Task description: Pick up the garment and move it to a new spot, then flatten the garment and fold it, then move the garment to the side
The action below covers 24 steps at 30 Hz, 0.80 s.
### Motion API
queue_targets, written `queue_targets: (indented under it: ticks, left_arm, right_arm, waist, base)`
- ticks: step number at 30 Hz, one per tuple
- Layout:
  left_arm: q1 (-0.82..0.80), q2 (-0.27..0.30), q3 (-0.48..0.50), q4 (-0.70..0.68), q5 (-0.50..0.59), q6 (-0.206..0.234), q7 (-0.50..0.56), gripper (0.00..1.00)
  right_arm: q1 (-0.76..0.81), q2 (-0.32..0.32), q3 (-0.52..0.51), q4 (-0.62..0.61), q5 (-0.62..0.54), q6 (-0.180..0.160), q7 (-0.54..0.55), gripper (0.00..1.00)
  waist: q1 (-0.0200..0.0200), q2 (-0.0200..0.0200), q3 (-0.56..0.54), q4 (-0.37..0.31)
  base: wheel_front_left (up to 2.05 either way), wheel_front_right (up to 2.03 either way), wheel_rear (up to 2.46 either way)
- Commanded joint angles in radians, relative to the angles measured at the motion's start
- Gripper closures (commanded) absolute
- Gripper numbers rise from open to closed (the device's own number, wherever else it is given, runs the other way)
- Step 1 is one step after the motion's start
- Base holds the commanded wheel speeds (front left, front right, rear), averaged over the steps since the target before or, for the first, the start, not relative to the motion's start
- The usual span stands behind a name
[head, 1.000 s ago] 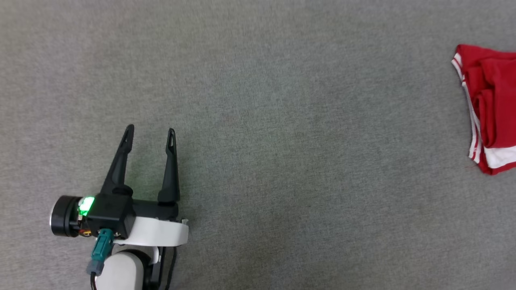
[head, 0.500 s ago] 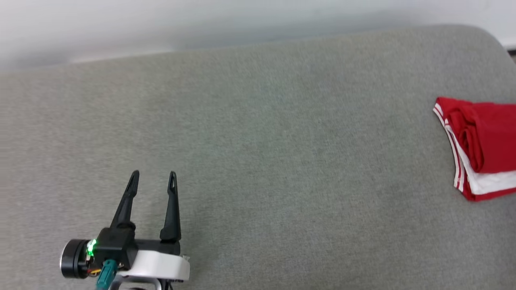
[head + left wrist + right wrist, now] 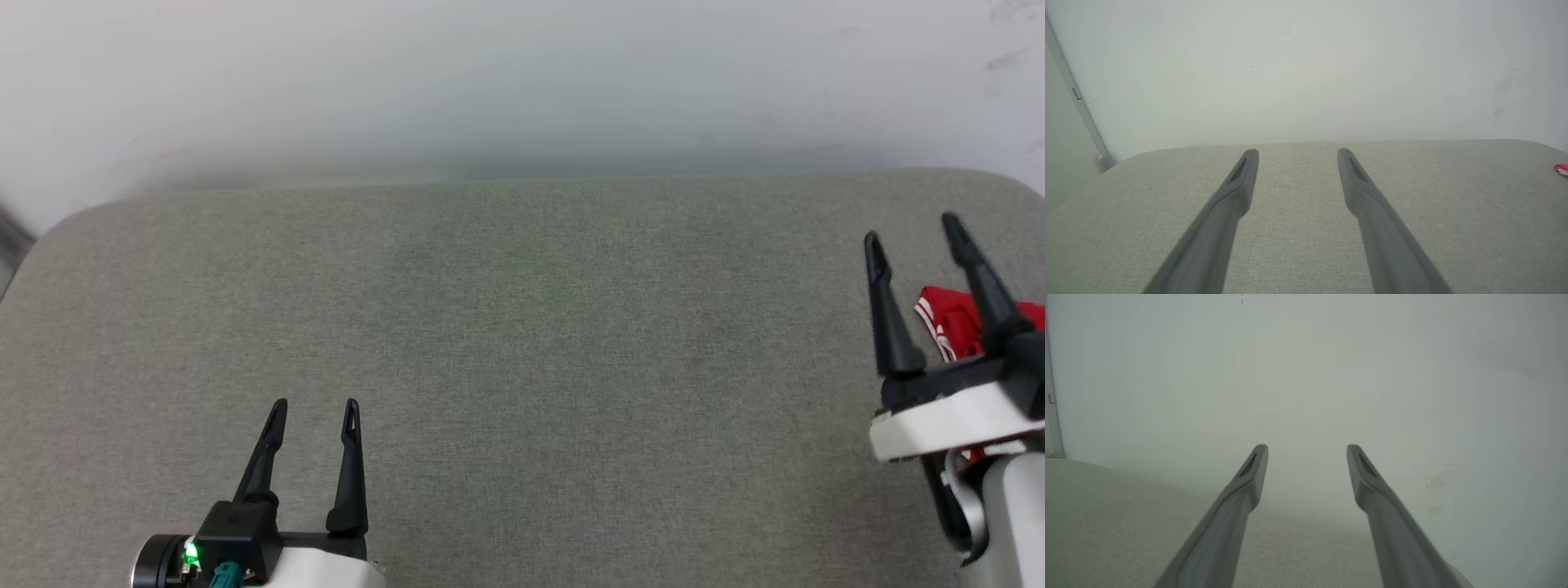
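Grey fabric-covered surface (image 3: 522, 343) with rounded corners, plain pale wall (image 3: 522, 73) behind

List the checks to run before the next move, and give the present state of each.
1. Left end effector open, holding nothing: ok.
2. Right end effector open, holding nothing: ok.
3. Garment lying at the right side of the grey surface: ok.
4. Garment folded neatly: cannot tell, the right end effector hides most of it.
5. Right end effector lifted free of the garment: ok.
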Motion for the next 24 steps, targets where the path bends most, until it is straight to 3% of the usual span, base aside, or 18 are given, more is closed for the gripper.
queue_targets:
  ticks: [1, 11, 24]
  left_arm:
    - [0.013, -0.001, 0.002, 0.004, -0.003, 0.0, -0.002, 0.0]
    - [0.048, -0.003, 0.014, 0.032, -0.027, -0.006, -0.002, 0.0]
    - [0.079, -0.003, 0.014, 0.067, -0.055, -0.02, -0.002, 0.0]
  right_arm:
    - [0.041, 0.02, 0.003, 0.004, 0.006, -0.001, -0.005, 0.0]
    - [0.26, 0.124, -0.047, -0.022, 0.026, -0.001, -0.004, 0.0]
    - [0.424, 0.179, -0.077, -0.096, 0.037, -0.001, -0.004, 0.0]
  waist:
    - [0.0003, 0.0, -0.02, 0.018]
    - [0.0003, 0.0, -0.064, 0.039]
    - [0.0003, 0.0, -0.093, 0.042]
  base:
    - [0.0, 0.0, 0.0]
    - [0.0, 0.0, 0.0]
    - [0.0, 0.0, 0.0]
